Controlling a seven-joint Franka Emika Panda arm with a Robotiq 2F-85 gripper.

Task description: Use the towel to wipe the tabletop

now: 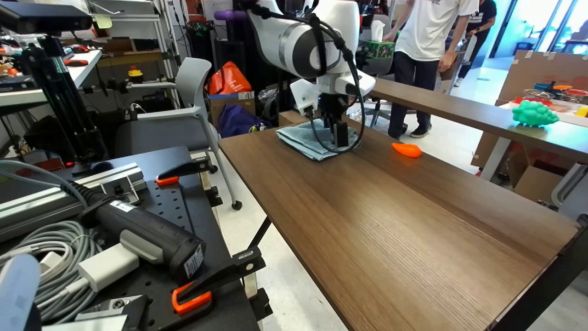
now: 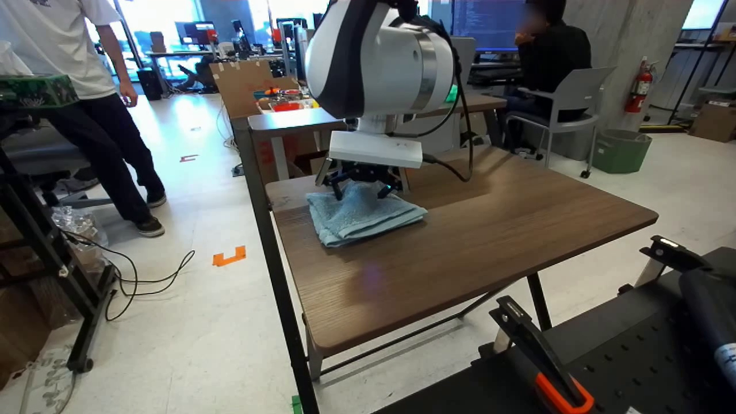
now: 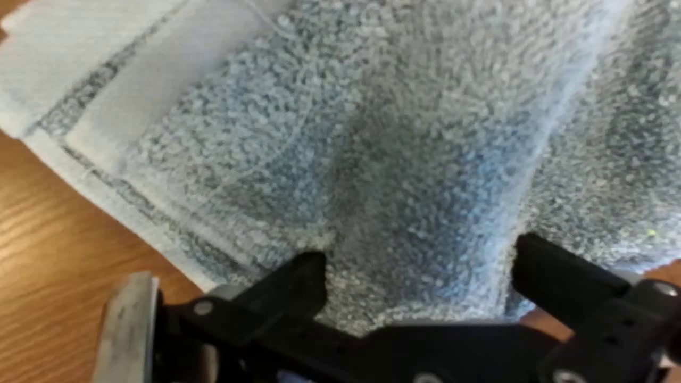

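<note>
The light blue folded towel (image 1: 303, 139) lies on the brown wooden tabletop (image 1: 413, 230), near the end by the robot. It also shows in an exterior view (image 2: 368, 221) and fills most of the wrist view (image 3: 276, 138). My gripper (image 2: 361, 194) points down onto the towel. In the wrist view my gripper (image 3: 420, 260) has its black fingers on both sides of a raised fold, touching it and wide apart because the gripper is fully open. The towel's lower layers still rest on the table. The fingertips are partly sunk in the cloth.
An orange object (image 1: 407, 150) lies on the tabletop near the towel. A bench with a green bumpy toy (image 1: 534, 113) stands beyond the table edge. A black cart with clamps (image 1: 193, 294) stands alongside. A person (image 1: 425, 46) stands nearby. A black cable (image 1: 363, 115) hangs from the arm.
</note>
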